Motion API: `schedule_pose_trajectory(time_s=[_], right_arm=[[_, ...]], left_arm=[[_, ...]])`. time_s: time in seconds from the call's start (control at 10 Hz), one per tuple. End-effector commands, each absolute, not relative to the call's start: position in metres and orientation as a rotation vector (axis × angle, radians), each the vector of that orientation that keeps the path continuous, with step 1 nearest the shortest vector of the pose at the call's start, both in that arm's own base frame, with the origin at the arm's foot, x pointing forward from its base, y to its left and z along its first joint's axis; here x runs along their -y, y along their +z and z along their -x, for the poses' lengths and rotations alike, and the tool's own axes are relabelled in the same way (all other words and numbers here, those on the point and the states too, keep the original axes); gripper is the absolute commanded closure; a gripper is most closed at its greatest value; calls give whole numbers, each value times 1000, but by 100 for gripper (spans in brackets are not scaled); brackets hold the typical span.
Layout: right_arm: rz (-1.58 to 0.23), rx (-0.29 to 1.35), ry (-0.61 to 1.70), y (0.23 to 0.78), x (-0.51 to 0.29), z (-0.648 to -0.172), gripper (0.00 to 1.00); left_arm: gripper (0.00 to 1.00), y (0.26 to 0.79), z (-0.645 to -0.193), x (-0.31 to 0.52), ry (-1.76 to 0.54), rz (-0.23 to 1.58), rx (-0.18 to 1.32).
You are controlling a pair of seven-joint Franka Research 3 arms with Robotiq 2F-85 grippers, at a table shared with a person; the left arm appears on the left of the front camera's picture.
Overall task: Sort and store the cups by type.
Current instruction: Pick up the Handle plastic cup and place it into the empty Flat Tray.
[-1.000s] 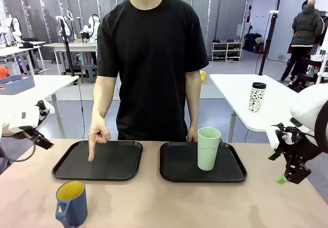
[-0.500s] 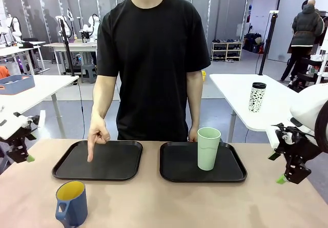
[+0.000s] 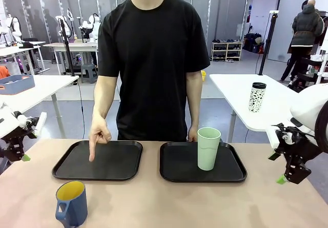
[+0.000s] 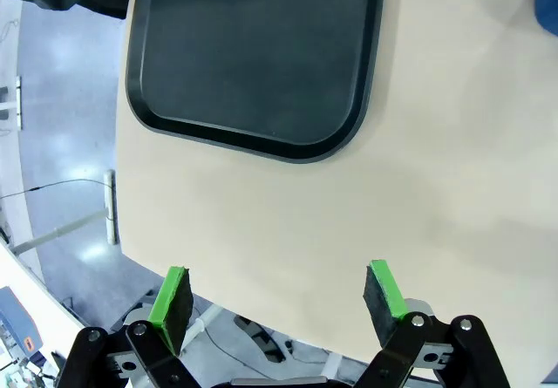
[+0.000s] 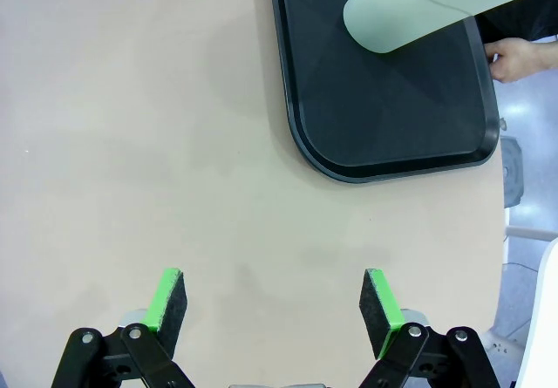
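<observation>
Left fingers [image 4: 174, 296] and right fingers [image 5: 170, 296] gape empty; mint tumbler [image 3: 208, 148] stands on right tray [image 3: 177, 169]

The right tool [image 5: 275, 296] gapes over bare tabletop [image 5: 131, 100] beside a black tray [image 5: 392, 118]; a pale green cup [image 5: 418, 4] stands on the tray, a hand [image 5: 520, 57] just beside its edge.

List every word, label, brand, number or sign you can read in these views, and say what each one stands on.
No readable text in any view.
The tall pale mint-green handleless tumbler is plain, with no print.
The blue mug with handle and yellow interior is plain.
The left black plastic tray and the right black plastic tray are unmarked.
The white tumbler with black lid bears black speckles, not letters.
</observation>
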State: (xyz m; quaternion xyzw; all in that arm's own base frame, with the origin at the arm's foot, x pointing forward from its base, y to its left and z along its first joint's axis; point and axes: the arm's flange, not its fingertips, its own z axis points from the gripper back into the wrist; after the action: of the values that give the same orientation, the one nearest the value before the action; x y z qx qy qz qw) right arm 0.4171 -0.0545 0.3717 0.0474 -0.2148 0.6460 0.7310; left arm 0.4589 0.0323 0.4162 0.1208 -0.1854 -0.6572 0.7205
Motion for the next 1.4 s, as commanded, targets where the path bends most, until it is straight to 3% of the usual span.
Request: schedule_pose_trajectory(time_s=[0.0, 0.3, 0.5, 0.9, 1.3], right_arm=[[-94, 474, 1424, 370, 54, -420, 0], [-94, 474, 1424, 370, 54, -420, 0], [-94, 474, 1424, 370, 54, -420, 0], [-94, 474, 1424, 370, 54, -420, 0], [-94, 474, 1424, 370, 54, -420, 0]], left_arm=[[0, 416, -457, -34, -1461, -255, 421], [0, 417, -458, -30, -1444, -266, 410], [0, 401, -453, -27, -1518, -110, 390], [0, 377, -418, -33, -1584, -58, 298], [0, 349, -411, -48, -1617, 162, 476]])
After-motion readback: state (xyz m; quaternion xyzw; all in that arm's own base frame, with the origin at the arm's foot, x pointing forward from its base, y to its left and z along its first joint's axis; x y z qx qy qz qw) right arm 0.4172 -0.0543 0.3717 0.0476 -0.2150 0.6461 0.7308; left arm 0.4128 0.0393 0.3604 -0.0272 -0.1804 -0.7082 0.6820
